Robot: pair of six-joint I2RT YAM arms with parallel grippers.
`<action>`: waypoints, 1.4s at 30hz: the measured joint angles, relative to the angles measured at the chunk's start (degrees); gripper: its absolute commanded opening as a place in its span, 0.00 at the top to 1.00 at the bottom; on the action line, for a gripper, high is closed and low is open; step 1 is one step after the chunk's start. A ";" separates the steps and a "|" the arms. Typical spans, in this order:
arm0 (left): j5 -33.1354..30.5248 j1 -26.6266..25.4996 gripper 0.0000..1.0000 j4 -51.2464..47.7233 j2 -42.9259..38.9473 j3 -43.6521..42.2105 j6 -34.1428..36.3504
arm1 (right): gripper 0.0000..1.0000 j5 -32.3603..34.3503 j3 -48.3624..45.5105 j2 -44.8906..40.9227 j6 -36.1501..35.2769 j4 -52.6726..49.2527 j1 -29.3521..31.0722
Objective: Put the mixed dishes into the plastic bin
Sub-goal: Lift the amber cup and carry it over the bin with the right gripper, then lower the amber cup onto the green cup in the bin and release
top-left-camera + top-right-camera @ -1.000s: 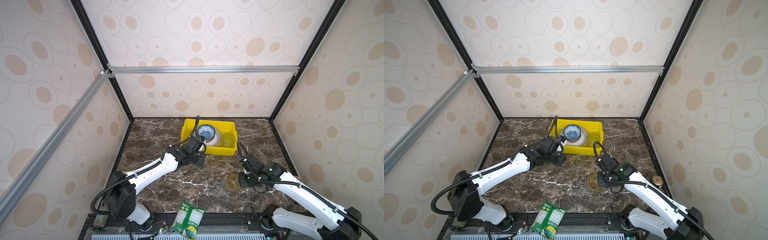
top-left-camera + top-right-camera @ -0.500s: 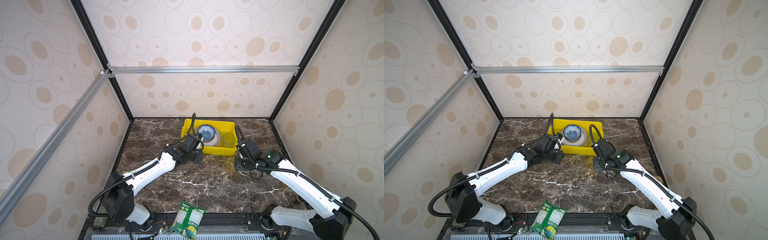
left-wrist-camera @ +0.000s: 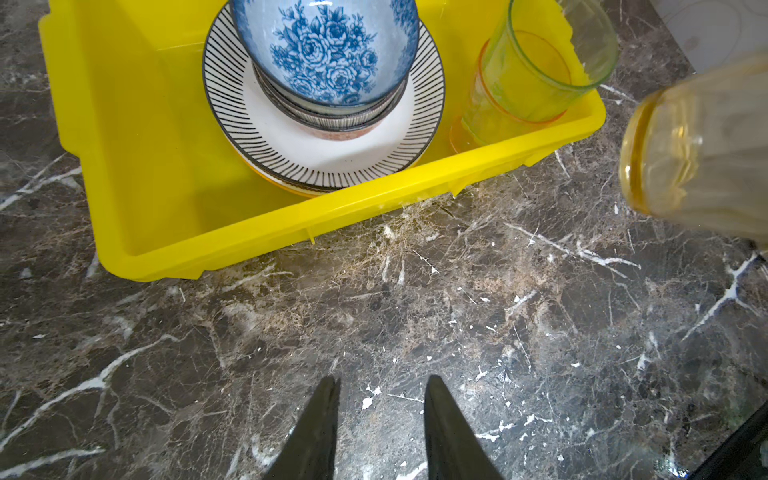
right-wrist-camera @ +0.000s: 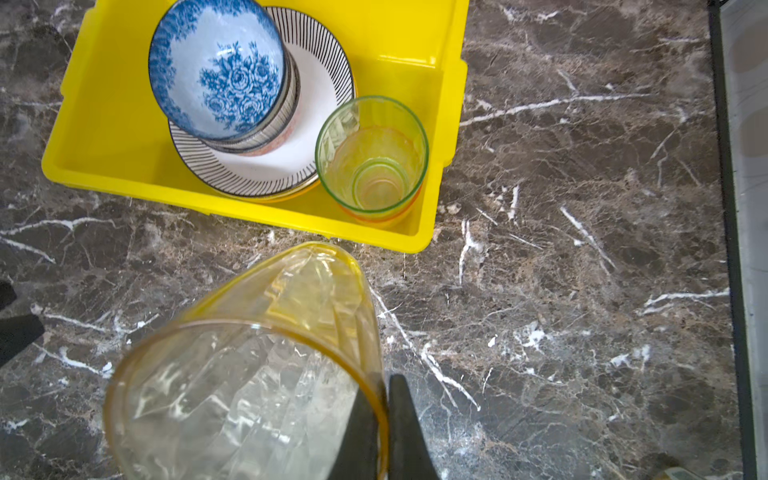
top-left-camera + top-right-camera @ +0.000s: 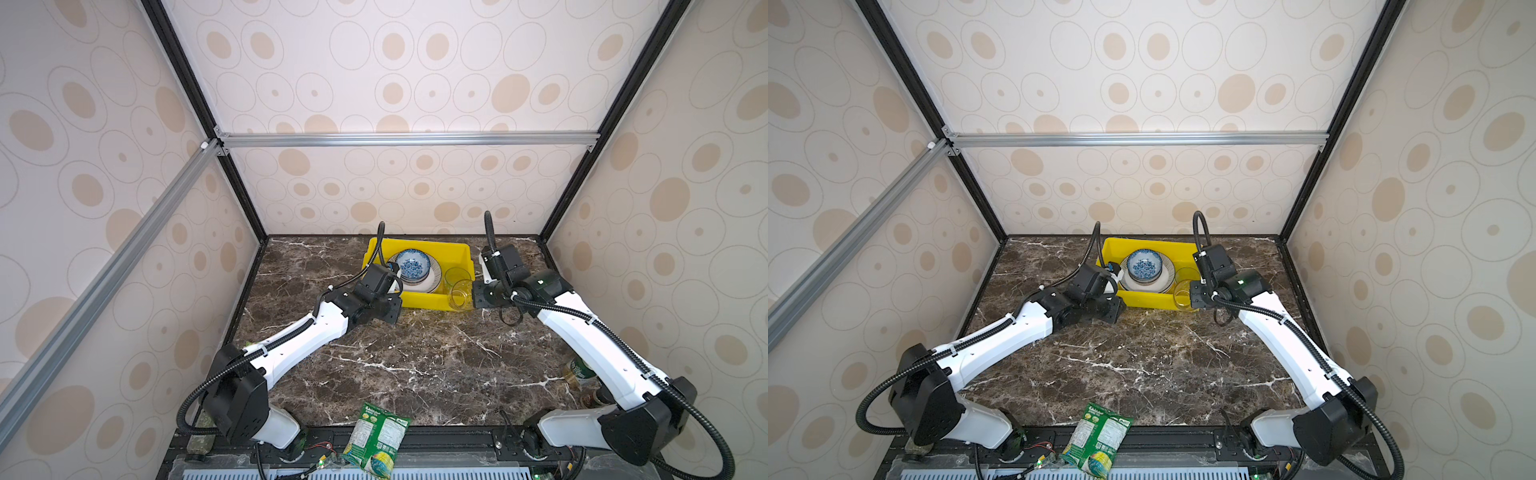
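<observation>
Right gripper (image 4: 380, 388) clamps the amber tumbler (image 4: 249, 365) by its rim, tilted above the desk (image 4: 582, 291) just beside the bin (image 4: 104, 124). Left gripper (image 3: 381, 380) hangs parted, empty, over the desk.

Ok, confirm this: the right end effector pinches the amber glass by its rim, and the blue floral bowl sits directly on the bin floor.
Not the bowl: in the right wrist view the blue floral bowl sits on stacked bowls on the striped plate in the yellow bin. The right end effector does pinch the amber glass by its rim.
</observation>
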 measured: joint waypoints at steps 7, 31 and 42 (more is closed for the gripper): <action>0.02 0.46 0.65 0.04 0.55 1.95 0.00 | 1.00 -1.36 3.34 2.73 -1.84 1.25 -2.78; 0.02 0.90 0.65 -0.81 4.68 6.34 0.00 | 1.00 -3.96 9.09 11.10 -4.35 4.70 -7.48; 0.02 0.96 0.65 -1.14 7.28 8.61 0.04 | 1.00 -5.09 11.30 15.02 -5.09 5.53 -8.63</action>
